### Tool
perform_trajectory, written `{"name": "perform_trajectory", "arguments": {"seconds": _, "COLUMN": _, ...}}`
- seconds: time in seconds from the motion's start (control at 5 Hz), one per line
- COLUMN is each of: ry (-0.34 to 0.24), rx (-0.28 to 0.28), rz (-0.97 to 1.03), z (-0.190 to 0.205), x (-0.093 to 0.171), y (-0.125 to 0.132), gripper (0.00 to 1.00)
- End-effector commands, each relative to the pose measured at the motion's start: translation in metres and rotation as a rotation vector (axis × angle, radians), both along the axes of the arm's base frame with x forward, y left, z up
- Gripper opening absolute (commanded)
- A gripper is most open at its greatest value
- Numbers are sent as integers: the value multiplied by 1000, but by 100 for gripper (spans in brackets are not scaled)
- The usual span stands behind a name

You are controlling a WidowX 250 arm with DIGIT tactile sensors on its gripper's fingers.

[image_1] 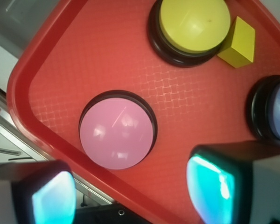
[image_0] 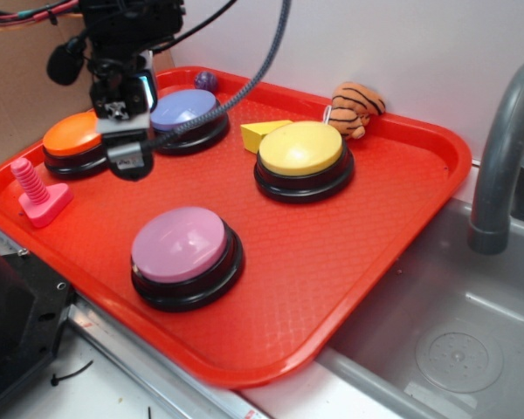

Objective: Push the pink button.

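The pink button [image_0: 182, 249] [image_1: 116, 133] is a large glossy pale pink dome on a black ring. It sits near the front edge of the red tray [image_0: 375, 236] [image_1: 84, 56]. My gripper [image_0: 129, 157] [image_1: 130, 196] hangs above the tray's back left, between the orange and blue-purple buttons, well behind the pink button and clear of it. In the wrist view its two cyan pads [image_1: 210, 189] stand wide apart with nothing between them, so it is open.
Also on the tray are an orange button [image_0: 72, 138], a blue-purple button [image_0: 188, 113] [image_1: 277, 112], a yellow button [image_0: 301, 153] [image_1: 193, 23], a yellow block [image_0: 264, 133] [image_1: 238, 42], a pink bolt toy [image_0: 37, 192] and a tiger toy [image_0: 356, 106]. A grey sink [image_0: 445, 340] with a faucet [image_0: 502, 148] lies to the right.
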State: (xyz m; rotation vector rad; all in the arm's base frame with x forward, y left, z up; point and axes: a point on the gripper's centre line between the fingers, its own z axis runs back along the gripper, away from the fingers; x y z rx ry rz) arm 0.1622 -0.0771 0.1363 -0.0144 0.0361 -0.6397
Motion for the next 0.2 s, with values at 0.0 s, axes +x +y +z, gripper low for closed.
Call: {"name": "perform_trajectory", "arguments": {"seconds": 0.0, "ry": -68, "rx": -10, "rz": 20, "z": 35, "x": -2, "y": -7, "gripper": 100}}
